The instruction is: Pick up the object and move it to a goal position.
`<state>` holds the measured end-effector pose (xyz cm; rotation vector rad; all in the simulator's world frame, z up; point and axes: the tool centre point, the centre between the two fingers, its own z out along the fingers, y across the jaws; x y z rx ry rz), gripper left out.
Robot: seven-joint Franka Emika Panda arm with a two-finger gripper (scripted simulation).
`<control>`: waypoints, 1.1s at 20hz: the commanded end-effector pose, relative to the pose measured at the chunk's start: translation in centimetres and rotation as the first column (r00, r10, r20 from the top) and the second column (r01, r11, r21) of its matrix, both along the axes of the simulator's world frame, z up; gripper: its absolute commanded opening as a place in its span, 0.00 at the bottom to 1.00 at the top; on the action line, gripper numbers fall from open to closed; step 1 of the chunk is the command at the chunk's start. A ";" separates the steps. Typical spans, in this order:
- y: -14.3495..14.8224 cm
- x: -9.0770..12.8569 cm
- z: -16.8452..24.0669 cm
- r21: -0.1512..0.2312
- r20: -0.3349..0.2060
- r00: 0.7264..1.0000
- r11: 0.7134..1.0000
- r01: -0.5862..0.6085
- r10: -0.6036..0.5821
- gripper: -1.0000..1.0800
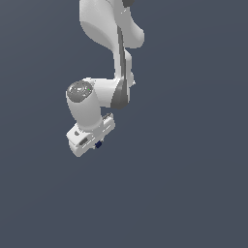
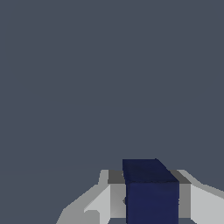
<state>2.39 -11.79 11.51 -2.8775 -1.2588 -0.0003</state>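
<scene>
Blue cube [image 2: 152, 194] is sitting squeezed between the white hand's [image 1: 97, 144] fingers [image 2: 199, 205], at about 5 o'clock under the arm. Keep squeezing and moving slowly, so it is not slipping.

The arm [image 1: 109, 53] reaches down from the top centre of the exterior view, its hand [image 1: 97, 143] left of centre. A cube [image 1: 98, 144] sits between the fingers [image 2: 103, 199], at the hand's right edge in that frame.
</scene>
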 end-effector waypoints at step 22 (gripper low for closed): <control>-7.4 3.3 16.8 0.000 0.000 1.000 1.000 0.001 -0.001 0.00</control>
